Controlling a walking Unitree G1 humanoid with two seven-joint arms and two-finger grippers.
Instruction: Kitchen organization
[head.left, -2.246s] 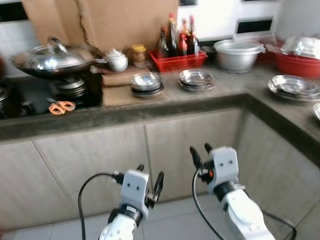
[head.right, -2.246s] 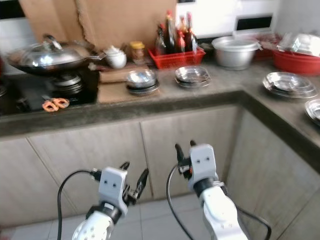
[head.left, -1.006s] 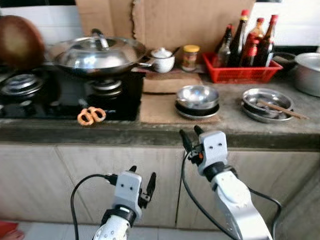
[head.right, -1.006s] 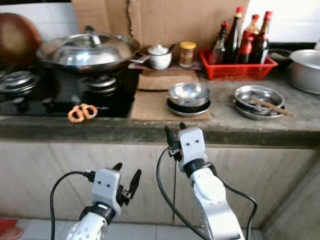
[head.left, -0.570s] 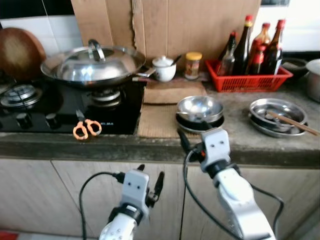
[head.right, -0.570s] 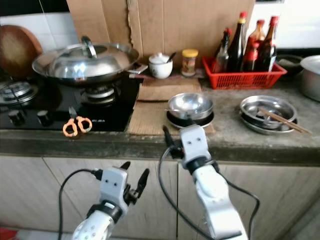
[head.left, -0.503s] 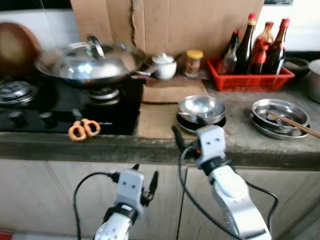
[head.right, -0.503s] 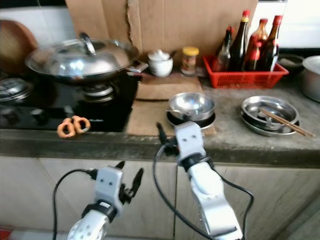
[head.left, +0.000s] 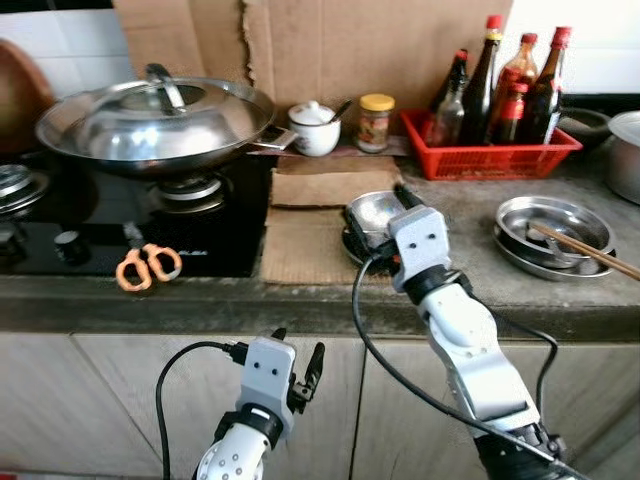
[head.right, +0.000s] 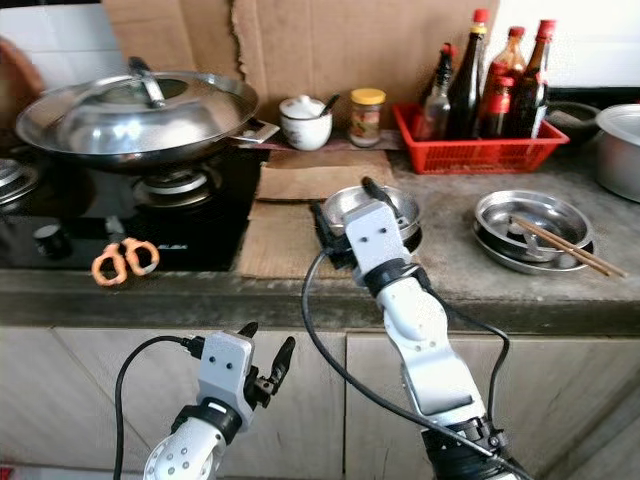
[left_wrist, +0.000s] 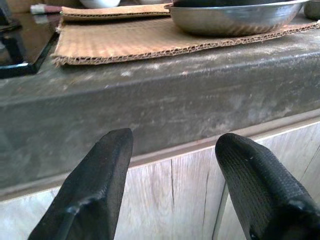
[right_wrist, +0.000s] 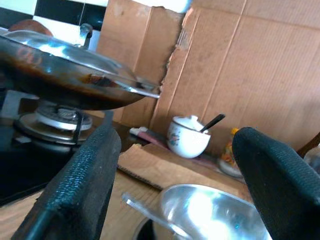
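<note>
I'm driving the right gripper (head.right: 342, 212) at the steel bowl (head.left: 372, 212); its fingers are spread wide with nothing between them. The bowl is sitting on the counter (head.left: 470, 290), stacked on a darker dish, at the edge of the cardboard mat (head.left: 305, 245) and just beside the stove (head.left: 90, 235). The gripper is hanging over the bowl's near rim, so the bowl is lying straight ahead of and just below the fingertips. In the right wrist view the shiny bowl is showing low between the two fingers (right_wrist: 75, 195), roughly centred in the gap. I'm reading the fingers as apart from the rim, not touching.

The bowl is round, so no long axis to line up on; what matters is getting one finger inside the rim and one outside, my judgement.

The left gripper (head.left: 298, 358) is pointing forward in front of the cabinet doors (head.left: 150, 400), below counter level, fingers parted and empty. The right arm is clearly the nearer one.
</note>
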